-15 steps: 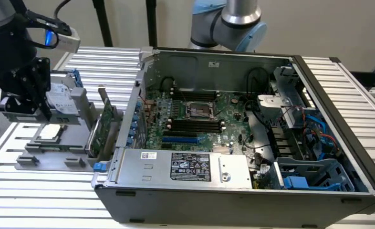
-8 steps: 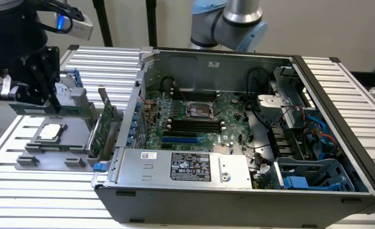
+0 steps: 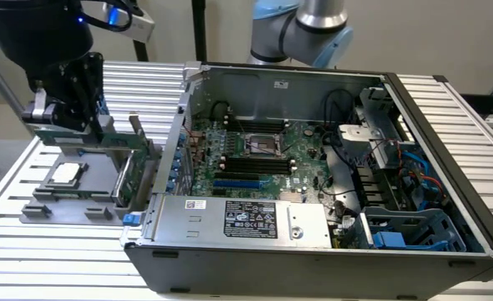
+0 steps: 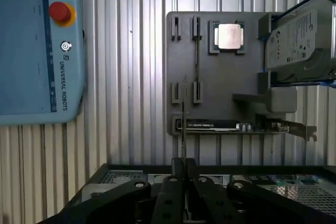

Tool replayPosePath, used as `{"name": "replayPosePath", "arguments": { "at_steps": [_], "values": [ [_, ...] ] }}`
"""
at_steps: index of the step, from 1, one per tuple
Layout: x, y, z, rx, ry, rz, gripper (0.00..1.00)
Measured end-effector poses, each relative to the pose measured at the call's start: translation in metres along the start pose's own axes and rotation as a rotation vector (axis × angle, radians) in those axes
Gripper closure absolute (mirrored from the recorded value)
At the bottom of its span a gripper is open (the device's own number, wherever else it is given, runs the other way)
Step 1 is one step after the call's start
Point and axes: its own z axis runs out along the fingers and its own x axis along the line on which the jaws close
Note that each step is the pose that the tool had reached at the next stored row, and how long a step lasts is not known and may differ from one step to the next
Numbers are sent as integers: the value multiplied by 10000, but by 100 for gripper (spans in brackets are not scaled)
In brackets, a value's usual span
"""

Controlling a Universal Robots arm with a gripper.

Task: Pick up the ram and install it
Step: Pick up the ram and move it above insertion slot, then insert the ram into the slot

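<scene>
The ram (image 3: 56,137) hangs in the air above the grey holder tray (image 3: 41,207), clamped in the hand (image 3: 75,124); the fingers are pressed together on its upper edge. The tray sits near the bench's (image 3: 54,257) edge at the exterior view's left, with bare slats open all around its near side. Toward the computer case (image 3: 313,263) the room is tighter. An expansion card (image 3: 133,169) stands upright on the tray, just beside the case's side wall, and both rise between the ram and the motherboard (image 3: 305,141). The case is open on top, and its black memory slots (image 3: 251,166) lie uncovered near the middle of the board.

From the wrist, the ram (image 4: 182,129) is seen edge-on as a thin dark line running out from the hand (image 4: 181,169), so its chips cannot be made out. It crosses over the expansion card (image 4: 220,125) lying along the tray (image 4: 220,77). The processor chip (image 4: 229,36) sits square in its pocket. A hard drive (image 4: 299,40) beside it is cut off by the frame. So is a blue control pendant (image 4: 31,51) with a red stop button (image 4: 59,11), which lies on the bench (image 4: 131,77).

The hand points straight down, holding the ram level. The arm's pale blue joint (image 3: 309,28) shows behind the case's far wall.
</scene>
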Motion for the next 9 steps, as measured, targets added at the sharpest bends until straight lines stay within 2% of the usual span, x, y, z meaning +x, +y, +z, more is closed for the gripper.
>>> {"name": "replayPosePath", "arguments": {
  "at_steps": [9],
  "values": [
    [-2, -410, -65, -1, 1, 0, 100]
  ]
}}
